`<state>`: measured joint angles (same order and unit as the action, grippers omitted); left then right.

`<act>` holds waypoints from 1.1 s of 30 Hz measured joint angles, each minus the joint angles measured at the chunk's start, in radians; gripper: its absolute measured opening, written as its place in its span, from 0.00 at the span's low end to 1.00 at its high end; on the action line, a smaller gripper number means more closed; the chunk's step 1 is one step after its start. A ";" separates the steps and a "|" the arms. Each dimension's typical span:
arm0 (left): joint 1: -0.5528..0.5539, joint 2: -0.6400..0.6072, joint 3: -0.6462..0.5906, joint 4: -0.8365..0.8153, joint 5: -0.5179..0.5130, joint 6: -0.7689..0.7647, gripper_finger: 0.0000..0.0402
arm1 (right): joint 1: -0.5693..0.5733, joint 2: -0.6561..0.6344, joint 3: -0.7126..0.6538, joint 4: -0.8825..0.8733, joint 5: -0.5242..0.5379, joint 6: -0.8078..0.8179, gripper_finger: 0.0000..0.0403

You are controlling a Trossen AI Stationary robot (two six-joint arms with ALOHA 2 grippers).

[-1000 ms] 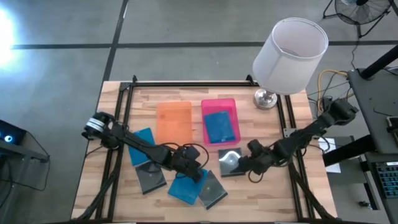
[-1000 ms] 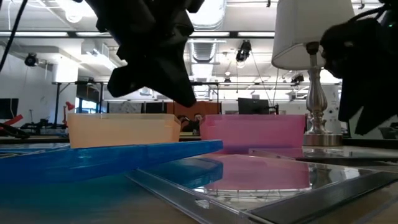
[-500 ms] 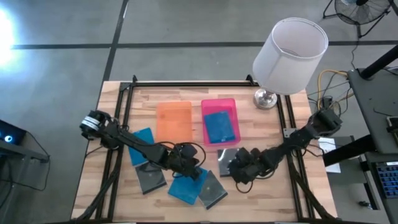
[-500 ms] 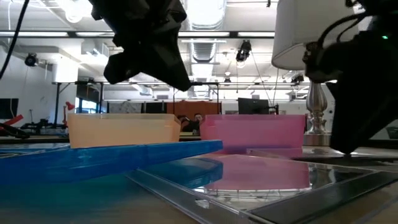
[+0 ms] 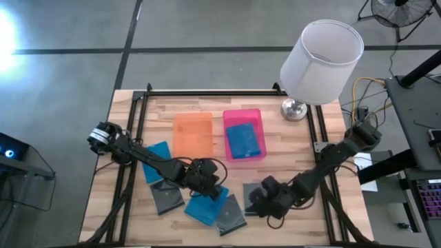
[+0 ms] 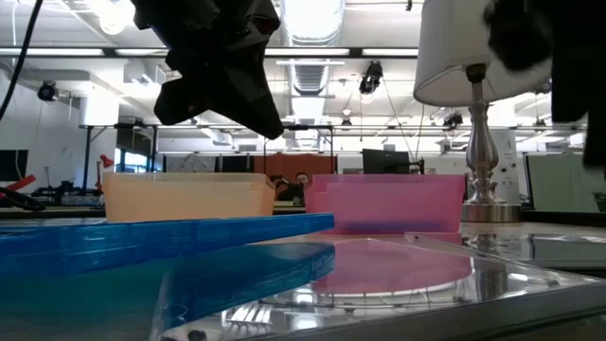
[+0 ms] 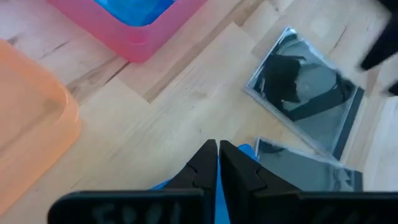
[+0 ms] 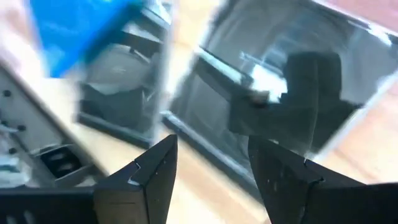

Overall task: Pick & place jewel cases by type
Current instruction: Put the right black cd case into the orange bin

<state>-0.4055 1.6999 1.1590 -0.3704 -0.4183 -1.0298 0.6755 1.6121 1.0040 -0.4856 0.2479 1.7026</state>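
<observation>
At the table's near edge, the right gripper (image 5: pixel 264 198), fingers wide, is now above a grey jewel case (image 5: pixel 253 198).

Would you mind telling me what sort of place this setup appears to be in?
Probably a robotics lab or workshop. Two robot arms work at a framed wooden table standing on bare concrete floor; the low view shows a big open hall with ceiling ducts and strip lights, and a standing fan sits nearby.

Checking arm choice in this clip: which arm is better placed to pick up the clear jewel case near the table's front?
Right. The right gripper hangs open directly over the clear jewel case, which fills its wrist view. The left gripper is shut, farther off over the blue case.
</observation>
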 joint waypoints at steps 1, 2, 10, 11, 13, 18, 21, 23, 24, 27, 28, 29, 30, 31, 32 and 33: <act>-0.006 0.000 0.000 0.001 0.000 -0.006 0.00 | 0.001 -0.011 0.011 -0.043 0.025 -0.009 0.48; -0.012 0.000 0.000 0.004 0.000 -0.018 0.00 | -0.008 -0.018 0.016 -0.087 0.045 -0.023 0.48; -0.061 0.061 0.006 0.260 0.056 -0.071 0.00 | -0.220 0.021 -0.063 -0.071 -0.055 -0.402 0.48; -0.068 0.078 0.015 0.302 0.066 -0.076 0.00 | -0.239 0.026 -0.066 -0.072 -0.059 -0.447 0.48; -0.080 0.129 0.056 0.342 0.081 -0.094 0.00 | -0.277 0.029 -0.069 -0.062 -0.078 -0.522 0.48; -0.113 0.292 0.242 0.333 0.114 -0.108 0.00 | -0.311 0.028 -0.108 -0.022 -0.191 -0.673 0.48; -0.130 0.402 0.388 0.287 0.132 -0.094 0.00 | -0.305 0.026 -0.169 0.063 -0.262 -0.667 0.48; -0.136 0.462 0.479 0.210 0.140 -0.085 0.00 | -0.291 0.023 -0.210 0.125 -0.295 -0.632 0.48; -0.137 0.487 0.521 0.169 0.140 -0.079 0.00 | -0.281 0.019 -0.227 0.166 -0.308 -0.612 0.48; -0.136 0.543 0.633 0.069 0.134 -0.073 0.00 | -0.254 0.015 -0.254 0.221 -0.303 -0.563 0.48; -0.138 0.556 0.663 0.059 0.132 -0.071 0.00 | -0.247 0.011 -0.258 0.225 -0.301 -0.550 0.48; -0.141 0.574 0.694 0.059 0.131 -0.069 0.00 | -0.240 0.009 -0.263 0.228 -0.301 -0.541 0.48; -0.146 0.592 0.723 0.062 0.131 -0.066 0.00 | -0.233 0.008 -0.267 0.229 -0.301 -0.530 0.48; -0.153 0.611 0.752 0.062 0.131 -0.062 0.00 | -0.228 0.008 -0.271 0.230 -0.301 -0.522 0.48; -0.161 0.633 0.784 0.060 0.137 -0.061 0.00 | -0.223 0.006 -0.275 0.230 -0.302 -0.517 0.48; -0.169 0.657 0.816 0.060 0.144 -0.059 0.00 | -0.219 0.003 -0.278 0.230 -0.302 -0.509 0.48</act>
<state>-0.5748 2.3573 1.9746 -0.3108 -0.2739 -1.0893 0.4567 1.6150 0.7255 -0.2558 -0.0544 1.1937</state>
